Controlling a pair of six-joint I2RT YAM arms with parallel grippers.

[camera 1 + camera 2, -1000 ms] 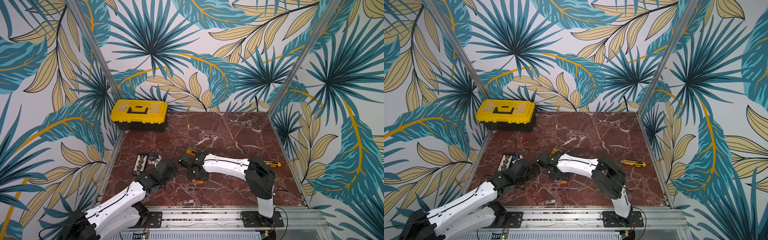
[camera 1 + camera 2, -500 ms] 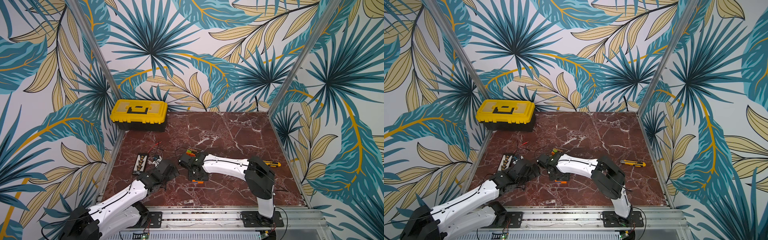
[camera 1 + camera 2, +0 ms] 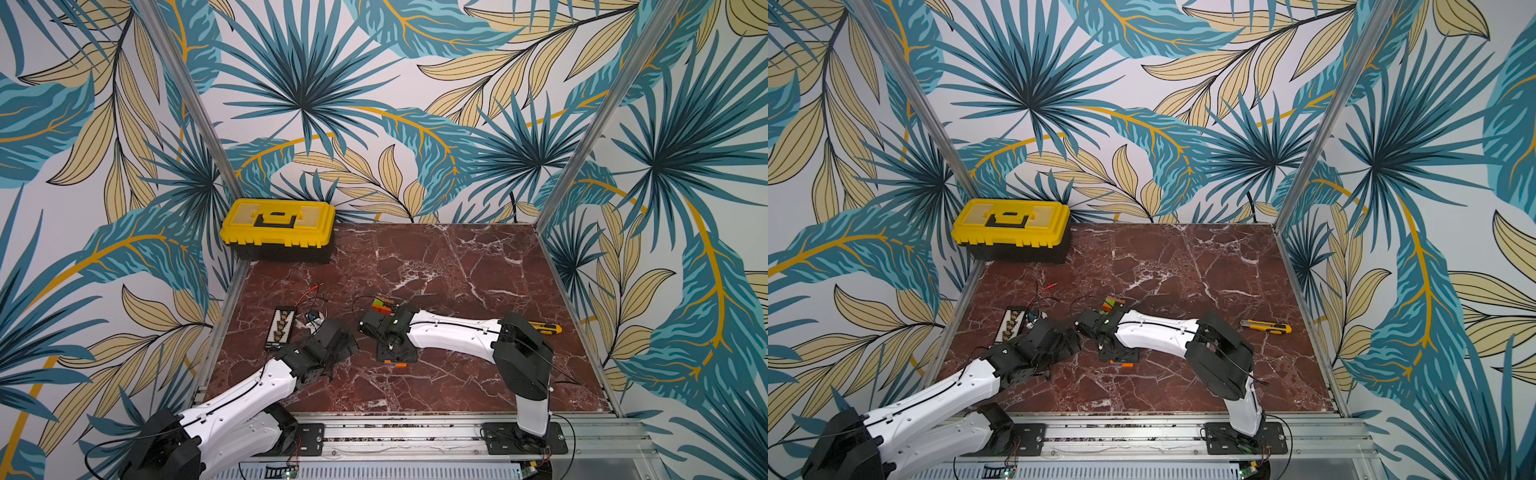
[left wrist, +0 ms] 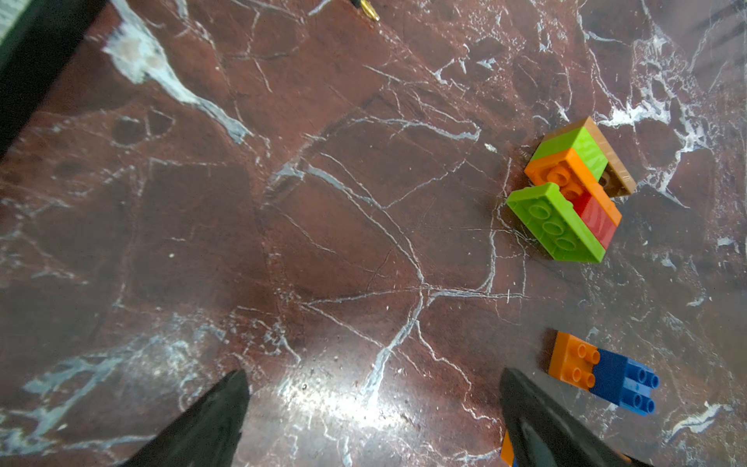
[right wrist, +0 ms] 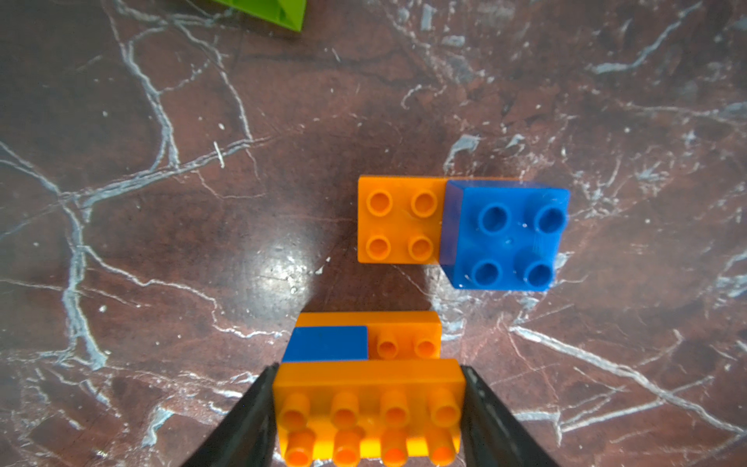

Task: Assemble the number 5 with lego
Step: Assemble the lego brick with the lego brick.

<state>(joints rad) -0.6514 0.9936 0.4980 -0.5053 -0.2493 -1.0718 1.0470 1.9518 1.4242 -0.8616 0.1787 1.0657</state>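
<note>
My right gripper (image 5: 368, 368) is shut on the ends of an oblong orange lego brick (image 5: 368, 408), which tops an orange and blue cluster. Just ahead of it on the marble lies another orange and blue lego cluster (image 5: 461, 230) (image 4: 602, 374). A green, orange, red and tan cluster (image 4: 566, 194) (image 3: 382, 305) (image 3: 1111, 303) lies further back. My left gripper (image 4: 374, 388) (image 3: 336, 336) is open over bare marble, left of the bricks. In both top views the right gripper (image 3: 395, 349) (image 3: 1117, 349) hides most of the orange and blue lego. The number 5 does not show as one piece.
A yellow toolbox (image 3: 278, 228) stands at the back left corner. A black strip with yellow marks (image 3: 281, 328) and thin wires (image 3: 313, 291) lie by the left edge. A yellow utility knife (image 3: 544, 328) lies at the right. Patterned walls close in three sides.
The left arm's rear links have shifted a little while its gripper stays open in about the same place. The right gripper and the bricks have not moved.
</note>
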